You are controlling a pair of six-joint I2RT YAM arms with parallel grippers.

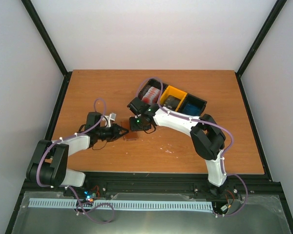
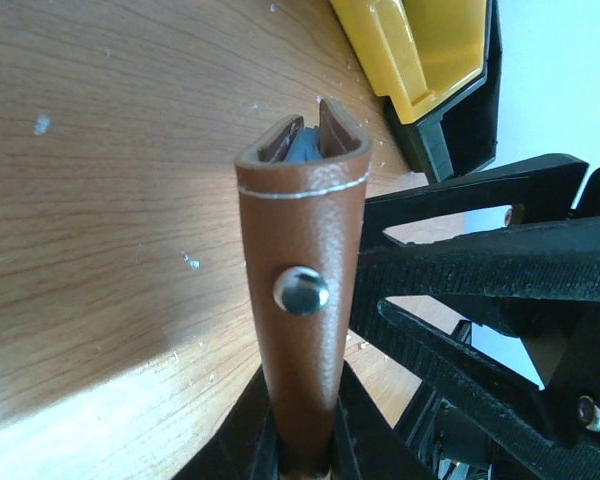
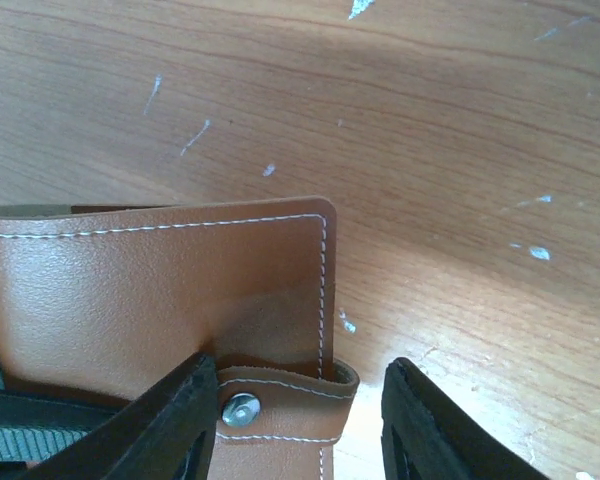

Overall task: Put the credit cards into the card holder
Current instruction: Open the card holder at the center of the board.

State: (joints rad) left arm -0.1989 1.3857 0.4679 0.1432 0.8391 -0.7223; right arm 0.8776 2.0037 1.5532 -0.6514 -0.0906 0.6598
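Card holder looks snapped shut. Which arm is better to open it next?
Probably the right arm. Its claw stands open with the snap tab between its fingers, so it could just pinch and pull. The left claw is busy, shut on the card holder.

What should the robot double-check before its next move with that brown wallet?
1. Left gripper clamped on the card holder: ok.
2. Right gripper open, one finger either side of the snap tab: ok.
3. Snap undone: cannot tell.
4. Card holder spread open for cards: not ok, it looks folded.
5. Credit cards picked up: not ok, they lie in the bins.
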